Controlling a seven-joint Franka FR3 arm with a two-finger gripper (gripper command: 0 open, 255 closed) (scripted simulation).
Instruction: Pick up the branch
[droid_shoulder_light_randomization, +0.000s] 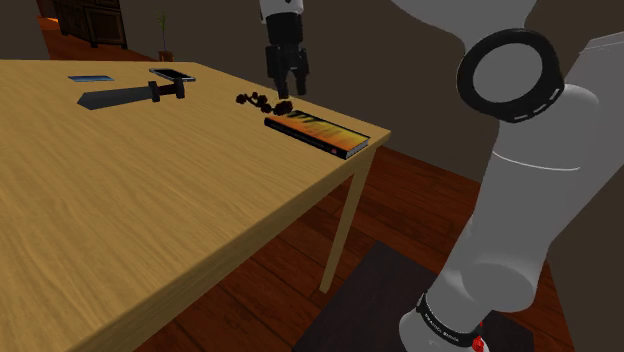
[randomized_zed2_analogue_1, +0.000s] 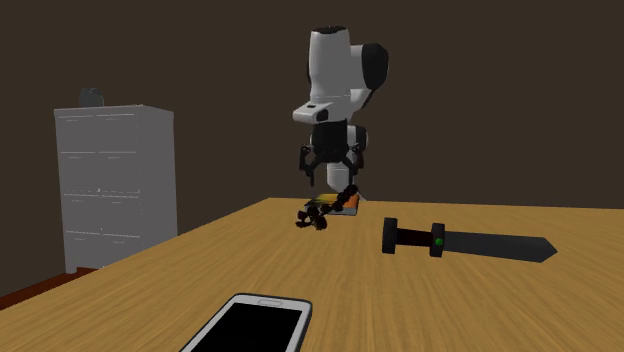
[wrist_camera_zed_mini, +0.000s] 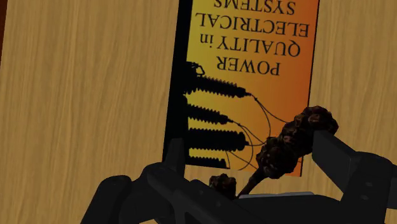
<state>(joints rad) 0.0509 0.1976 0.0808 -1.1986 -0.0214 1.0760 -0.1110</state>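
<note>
The white arm (droid_shoulder_light_randomization: 520, 200) climbs from its stand at the shoulder view's lower right, arches over, and drops its wrist straight down at the far corner of the table. The all-black two-finger claw (droid_shoulder_light_randomization: 286, 92) points at the tabletop and hovers just above it. Its fingers are spread apart, released, clasping nothing.

Right under them lies the dark, knobbly, bead-like branch (wrist_camera_zed_mini: 289, 140). In the wrist view it runs slantwise between the fingers, across the corner of a book. One end sits close by one finger, and I cannot tell whether they touch. In the shoulder view the branch (droid_shoulder_light_randomization: 258, 100) rests on the table at the book's end, just beside the claw's tips.

That flat orange-and-yellow book (droid_shoulder_light_randomization: 316, 133) with a black spine lies along the table's edge, and its cover reads "POWER QUALITY in ELECTRICAL SYSTEMS". The table is light grained wood (droid_shoulder_light_randomization: 150, 220) on slim legs.

Well apart from the claw sit a dark toy sword (droid_shoulder_light_randomization: 130, 95), a black silver-rimmed smartphone (randomized_zed2_analogue_1: 250, 328) and a small blue card (droid_shoulder_light_randomization: 92, 77).

Around it all is a dark reddish plank floor (droid_shoulder_light_randomization: 400, 190) and dim brown walls. There is a white chest of drawers (randomized_zed2_analogue_1: 115, 180), a dark cabinet (droid_shoulder_light_randomization: 90, 20) and a thin potted plant (droid_shoulder_light_randomization: 163, 38).
</note>
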